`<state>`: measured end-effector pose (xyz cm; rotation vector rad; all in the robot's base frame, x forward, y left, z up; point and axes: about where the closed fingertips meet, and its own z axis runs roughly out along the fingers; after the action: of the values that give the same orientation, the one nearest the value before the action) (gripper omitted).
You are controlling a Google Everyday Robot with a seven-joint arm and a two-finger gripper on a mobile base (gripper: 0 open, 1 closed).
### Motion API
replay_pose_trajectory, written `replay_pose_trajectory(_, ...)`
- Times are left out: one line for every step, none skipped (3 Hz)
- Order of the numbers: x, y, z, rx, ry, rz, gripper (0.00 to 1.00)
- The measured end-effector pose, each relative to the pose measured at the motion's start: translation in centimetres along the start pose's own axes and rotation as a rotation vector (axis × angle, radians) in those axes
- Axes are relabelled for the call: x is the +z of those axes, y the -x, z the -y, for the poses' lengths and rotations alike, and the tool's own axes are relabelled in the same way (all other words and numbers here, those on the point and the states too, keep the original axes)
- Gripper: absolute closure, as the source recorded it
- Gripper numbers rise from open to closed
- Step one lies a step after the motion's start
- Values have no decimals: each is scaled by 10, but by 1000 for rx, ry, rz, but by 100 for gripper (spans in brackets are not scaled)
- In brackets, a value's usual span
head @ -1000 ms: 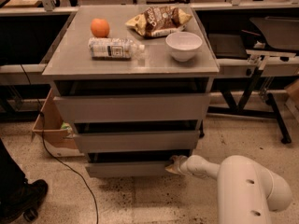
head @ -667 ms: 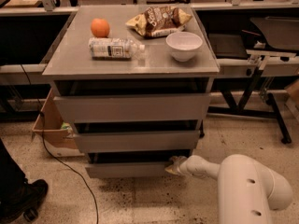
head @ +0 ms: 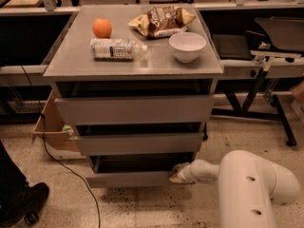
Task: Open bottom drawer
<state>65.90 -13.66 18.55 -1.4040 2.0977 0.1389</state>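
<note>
The grey cabinet (head: 209, 87) has three flat, handleless drawers. The bottom drawer (head: 128, 178) has the shortest front and stands out a little from the cabinet, with a dark gap above it. My gripper (head: 177, 173) is at the right end of that front, touching its top right corner. The white arm (head: 247, 184) reaches in from the lower right. The inside of the drawer is hidden in shadow.
On the cabinet top lie an orange (head: 102, 28), a plastic bottle (head: 116, 49) on its side, a chip bag (head: 161, 20) and a white bowl (head: 187, 46). A cardboard box (head: 52, 132) and a cable (head: 71, 170) are at the left. A person's shoe (head: 21, 205) is at lower left.
</note>
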Motion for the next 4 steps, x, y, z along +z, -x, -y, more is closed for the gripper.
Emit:
replay_pose_trajectory(-3,-2,-4,-7,10,-10,30)
replay_pose_trajectory(-23,-36,-46,-81,120,-125,7)
replay_pose_trajectory(-48,-62,-88,-227,289,-227,0)
replay_pose_trajectory(-64,-67,-96,-305,357,-260,0)
